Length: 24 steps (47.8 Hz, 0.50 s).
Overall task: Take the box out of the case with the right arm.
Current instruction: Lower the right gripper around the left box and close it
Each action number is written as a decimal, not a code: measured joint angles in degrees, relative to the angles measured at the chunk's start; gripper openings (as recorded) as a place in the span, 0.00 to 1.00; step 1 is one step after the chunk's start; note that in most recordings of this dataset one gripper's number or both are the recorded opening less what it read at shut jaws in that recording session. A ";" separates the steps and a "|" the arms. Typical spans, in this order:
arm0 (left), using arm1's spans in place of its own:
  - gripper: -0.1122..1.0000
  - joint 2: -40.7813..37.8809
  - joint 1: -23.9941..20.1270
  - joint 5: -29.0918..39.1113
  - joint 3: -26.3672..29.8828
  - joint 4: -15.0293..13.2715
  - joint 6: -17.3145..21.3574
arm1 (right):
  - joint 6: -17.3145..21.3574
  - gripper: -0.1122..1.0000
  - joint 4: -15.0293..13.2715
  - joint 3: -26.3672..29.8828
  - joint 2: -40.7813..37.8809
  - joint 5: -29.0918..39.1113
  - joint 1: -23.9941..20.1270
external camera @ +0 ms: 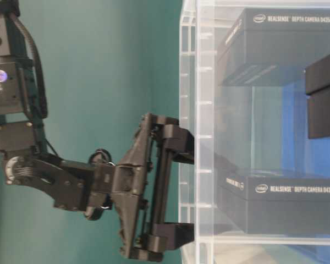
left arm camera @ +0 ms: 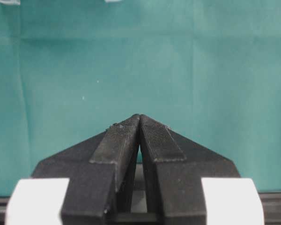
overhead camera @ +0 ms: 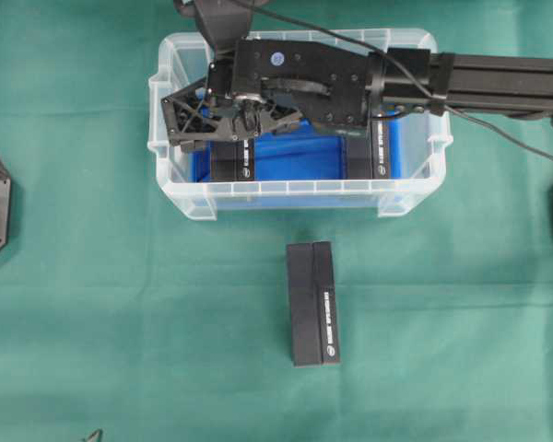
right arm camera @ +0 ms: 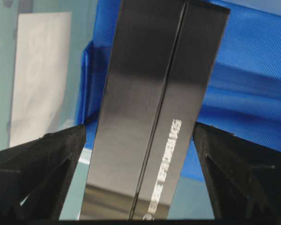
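Green bench (overhead camera: 92, 276), clear case (overhead camera: 180, 198). Right claw (right arm camera: 139, 140) wide open, holding nothing, straddling left box (right arm camera: 150, 108). Sink further, centre, then close squarely before lifting.

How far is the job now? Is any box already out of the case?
One box already lies on the cloth outside the case. In hand: the right gripper, open, straddles the left box inside, not closed on it. Left: grip, lift it out; another box remains inside. The left gripper is shut.
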<state>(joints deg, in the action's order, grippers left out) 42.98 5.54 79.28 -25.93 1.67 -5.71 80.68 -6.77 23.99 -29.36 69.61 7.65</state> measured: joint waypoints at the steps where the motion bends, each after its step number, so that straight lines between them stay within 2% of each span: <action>1: 0.10 0.00 0.00 0.00 0.09 0.00 0.00 | 0.09 0.95 0.00 -0.09 -0.18 -0.26 0.00; 24: 0.10 -0.09 0.00 0.00 0.09 0.00 0.00 | 0.44 0.95 1.14 -0.70 -2.37 -2.37 0.44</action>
<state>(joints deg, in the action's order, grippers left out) 42.89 5.54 79.28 -25.84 1.67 -5.71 81.12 -5.63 23.29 -31.73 67.24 8.09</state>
